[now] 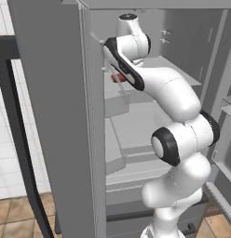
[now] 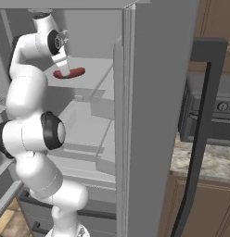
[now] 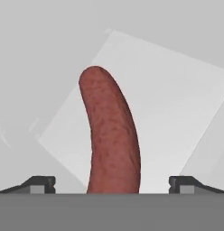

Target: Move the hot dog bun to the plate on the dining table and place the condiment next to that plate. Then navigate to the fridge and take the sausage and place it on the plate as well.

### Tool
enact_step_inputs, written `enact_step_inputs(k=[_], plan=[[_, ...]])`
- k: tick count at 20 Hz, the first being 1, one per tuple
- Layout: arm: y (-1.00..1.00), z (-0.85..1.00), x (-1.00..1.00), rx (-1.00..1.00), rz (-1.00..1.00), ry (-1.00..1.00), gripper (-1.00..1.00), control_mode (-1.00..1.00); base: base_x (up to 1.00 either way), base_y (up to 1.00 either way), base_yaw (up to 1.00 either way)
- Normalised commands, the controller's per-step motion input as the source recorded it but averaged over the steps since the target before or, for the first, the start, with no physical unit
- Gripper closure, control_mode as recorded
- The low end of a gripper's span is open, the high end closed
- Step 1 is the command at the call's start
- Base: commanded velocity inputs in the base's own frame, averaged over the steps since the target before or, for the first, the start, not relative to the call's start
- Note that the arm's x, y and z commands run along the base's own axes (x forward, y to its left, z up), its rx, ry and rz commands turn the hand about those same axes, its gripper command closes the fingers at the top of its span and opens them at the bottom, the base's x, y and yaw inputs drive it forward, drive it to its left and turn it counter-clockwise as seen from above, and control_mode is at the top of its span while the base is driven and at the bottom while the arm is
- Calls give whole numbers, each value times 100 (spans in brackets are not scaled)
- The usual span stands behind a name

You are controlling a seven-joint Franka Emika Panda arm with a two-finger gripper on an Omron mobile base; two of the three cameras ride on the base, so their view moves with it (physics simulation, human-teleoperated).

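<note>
Inside the open fridge (image 2: pixel 149 69), the sausage (image 3: pixel 111 135) lies on an upper shelf (image 2: pixel 96 76); the claw (image 3: pixel 111 182) hangs over it, spread wide and empty, one fingertip on each side

The sausage (image 2: pixel 70 73) lies flat on an upper grey shelf (image 2: pixel 96 74) inside the fridge (image 1: pixel 52 116), near the shelf's front edge. In the hand view the sausage (image 3: pixel 111 135) rests on a pale sheet-like patch of the shelf (image 3: pixel 177 113), slightly curved, with one rounded end pointing away. From the left base view a small red part of the sausage (image 1: pixel 118 78) shows on the same shelf, just behind the fridge's side wall. Below the sausage's shelf sit further grey shelves and drawers (image 2: pixel 89 139).
</note>
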Motion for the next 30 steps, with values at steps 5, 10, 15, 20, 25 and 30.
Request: enact_step_inputs(k=[5,10,15,20,25,30], plan=[[0,-3,27,0,0,0,-100,-100,0,0,0],[0,-2,26,0,0,0,-100,-100,0,0,0],[0,-7,18,0,0,0,-100,-100,0,0,0],[0,-7,4,0,0,0,-100,-100,0,0,0],[0,-11,0,0,0,0,-100,-100,0,0,0],[0,-18,0,0,0,0,-100,-100,0,0,0]])
